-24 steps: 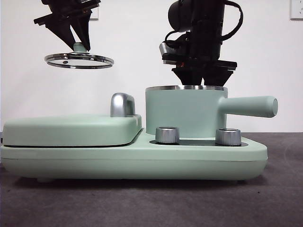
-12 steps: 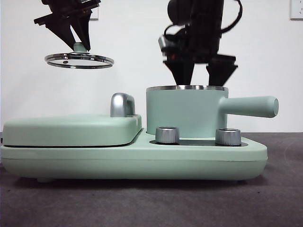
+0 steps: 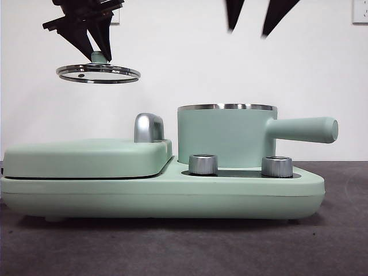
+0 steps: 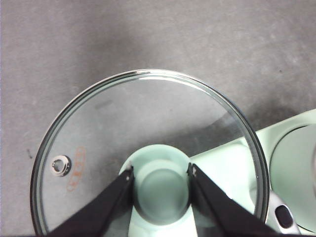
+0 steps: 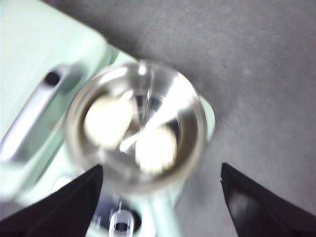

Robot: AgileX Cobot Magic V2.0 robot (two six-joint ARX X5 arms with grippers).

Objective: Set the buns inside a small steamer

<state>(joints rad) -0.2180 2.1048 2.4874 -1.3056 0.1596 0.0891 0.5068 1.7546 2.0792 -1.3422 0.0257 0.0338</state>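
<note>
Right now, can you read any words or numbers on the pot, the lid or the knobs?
No text can be read.
Glass lid, held by its knob in the left gripper: an orange oval mark beside the steam vent, too small and faint to read.
Two steel dials below the small steamer: no markings show.
Right wrist view: too blurred to read anything.

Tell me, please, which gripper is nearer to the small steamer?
Right. The right gripper hangs open directly above the small steamer; the left gripper holds the glass lid off beside it.
</note>
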